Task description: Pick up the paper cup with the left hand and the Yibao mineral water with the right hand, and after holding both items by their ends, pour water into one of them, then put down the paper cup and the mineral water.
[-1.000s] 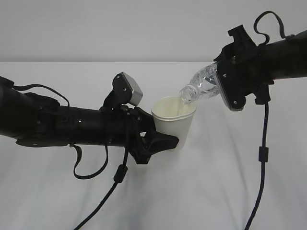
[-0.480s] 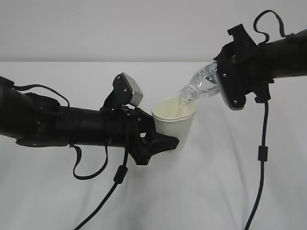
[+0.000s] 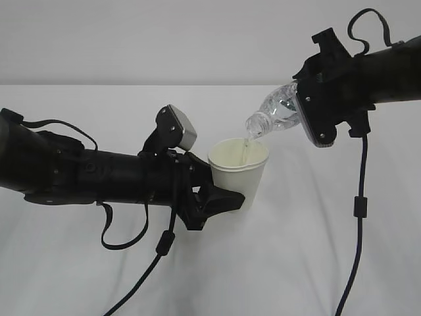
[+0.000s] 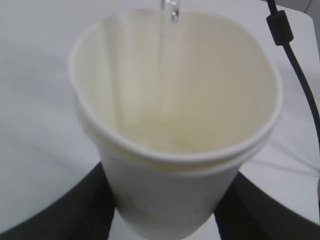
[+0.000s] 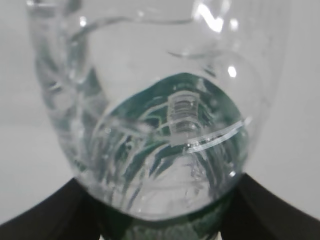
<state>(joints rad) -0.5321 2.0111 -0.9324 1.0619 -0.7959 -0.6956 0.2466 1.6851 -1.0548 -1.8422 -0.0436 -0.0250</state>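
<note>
The white paper cup (image 3: 239,172) stands upright in my left gripper (image 3: 227,197), which is shut on its lower part just above the table. In the left wrist view the cup (image 4: 170,200) fills the frame, black fingers (image 4: 55,215) on both sides, and a thin stream of water falls into its cream inside. My right gripper (image 3: 314,112) is shut on the Yibao mineral water bottle (image 3: 276,113), tilted mouth-down to the left, its open neck above the cup's rim. The right wrist view shows the clear bottle (image 5: 160,150) from its base, with green label reflections.
A white cloth-covered table (image 3: 296,263) lies under both arms, with a pale wall behind. A black cable (image 3: 358,217) hangs from the right arm and another (image 3: 141,276) trails from the left arm across the table front.
The bottle's mouth has risen slightly above the cup's rim. The cup and left arm have moved slightly lower, and a stream of water now shows.
</note>
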